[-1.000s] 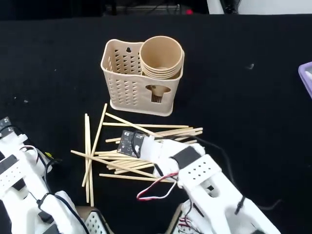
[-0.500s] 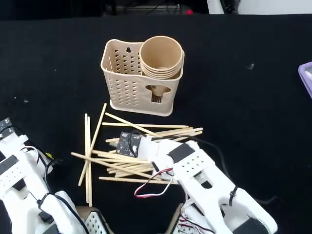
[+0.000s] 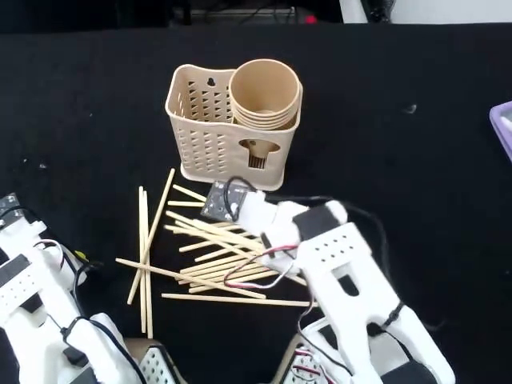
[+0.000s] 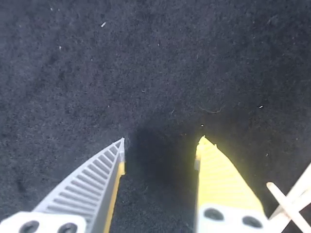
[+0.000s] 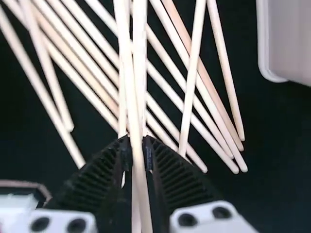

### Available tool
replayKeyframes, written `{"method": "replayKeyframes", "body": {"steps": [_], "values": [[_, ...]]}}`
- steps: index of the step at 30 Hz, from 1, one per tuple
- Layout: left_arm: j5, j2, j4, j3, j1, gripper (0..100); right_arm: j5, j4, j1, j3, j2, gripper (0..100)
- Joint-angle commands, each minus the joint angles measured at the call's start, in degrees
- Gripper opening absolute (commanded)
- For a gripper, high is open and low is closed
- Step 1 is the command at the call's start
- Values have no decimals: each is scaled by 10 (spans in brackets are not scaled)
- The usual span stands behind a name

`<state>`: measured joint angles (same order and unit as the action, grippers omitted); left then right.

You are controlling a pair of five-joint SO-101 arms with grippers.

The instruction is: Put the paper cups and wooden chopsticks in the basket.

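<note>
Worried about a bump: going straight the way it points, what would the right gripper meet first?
Likely the loose chopsticks lying ahead, past the pair held in the right gripper; the basket sits off to one side. Depth unclear.

Black tabletop (image 3: 416, 184), purple object (image 3: 503, 126) at edge

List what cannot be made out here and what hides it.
- Number of chopsticks in the right gripper: right wrist view, they overlap between the fingers.
- Part of the chopstick pile: high view, the right arm covers it.
- Lower parts of the cups: high view, inside the basket.
- Purple object: high view, cut by the edge.
</note>
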<state>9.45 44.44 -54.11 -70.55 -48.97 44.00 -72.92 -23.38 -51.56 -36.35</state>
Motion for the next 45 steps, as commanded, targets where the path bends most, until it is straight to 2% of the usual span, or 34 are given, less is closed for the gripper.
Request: {"method": "replayKeyframes", "body": {"steps": [1, 9, 14, 16, 19, 23, 30, 35, 40, 45], "values": [[-2, 11, 7, 6, -4, 234, 9, -55, 18, 55, -47, 11], [-2, 11, 7, 6, -4, 234, 9, -126, 28, 57, -240, 11], [-2, 11, 7, 6, -4, 234, 21, -79, 37, -24, -294, 11], [-2, 11, 7, 5, -4, 234, 56, -34, 64, -93, -285, 11], [-2, 11, 7, 5, -4, 234, 105, 52, 145, -174, -269, 11], [-2, 11, 7, 6, -4, 234, 143, 113, 222, -212, -251, 11], [-2, 11, 8, 5, -4, 234, 180, 121, 227, -238, -213, 14], [-2, 11, 8, 7, -4, 234, 138, 164, 217, -217, -121, 15], [-2, 11, 8, 6, -4, 234, 102, 134, 182, -119, 7, 21], [-2, 11, 8, 6, -4, 234, 54, 120, 126, -58, 89, 152]]}}
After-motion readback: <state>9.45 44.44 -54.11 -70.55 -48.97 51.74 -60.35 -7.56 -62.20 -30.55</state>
